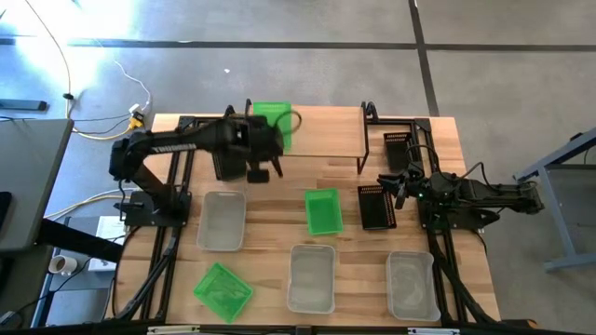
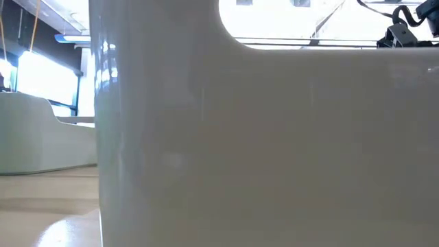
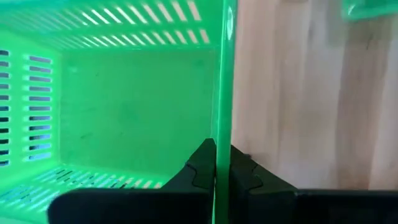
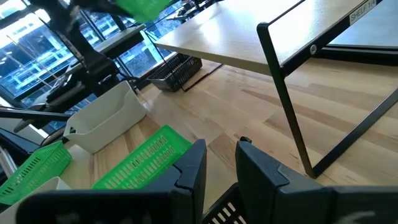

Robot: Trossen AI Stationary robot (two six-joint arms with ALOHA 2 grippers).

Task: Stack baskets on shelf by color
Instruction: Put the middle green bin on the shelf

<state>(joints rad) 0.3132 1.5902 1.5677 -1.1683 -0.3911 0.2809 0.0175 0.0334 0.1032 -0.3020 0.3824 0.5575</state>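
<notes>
My left gripper point(image 1: 277, 141) reaches over the shelf point(image 1: 326, 135), a light wood plank on thin black legs, and is shut on a bright green basket point(image 1: 271, 119) at the plank's left end. The left wrist view shows the basket's perforated inside point(image 3: 124, 106) and the table top beside it. My right gripper point(image 1: 399, 182) is open point(image 4: 221, 158) and touches nothing. It hovers at the far end of a black basket point(image 1: 377, 207) on the table, right of the shelf. My left gripper point(image 3: 222, 155) pinches the green basket's side wall point(image 3: 224, 93), one finger inside point(image 3: 200, 163) and one outside point(image 3: 244, 167). The basket is upright and seems to hang a little above the plank in the right wrist view point(image 4: 143, 6); I cannot tell for sure.
On the table lie a green basket point(image 1: 323, 211), another green one point(image 1: 223, 290), three whitish ones point(image 1: 222, 221) point(image 1: 311, 277) point(image 1: 411, 284), and a second black basket point(image 1: 398, 149) right of the shelf. A whitish basket point(image 2: 260, 137) fills the low view.
</notes>
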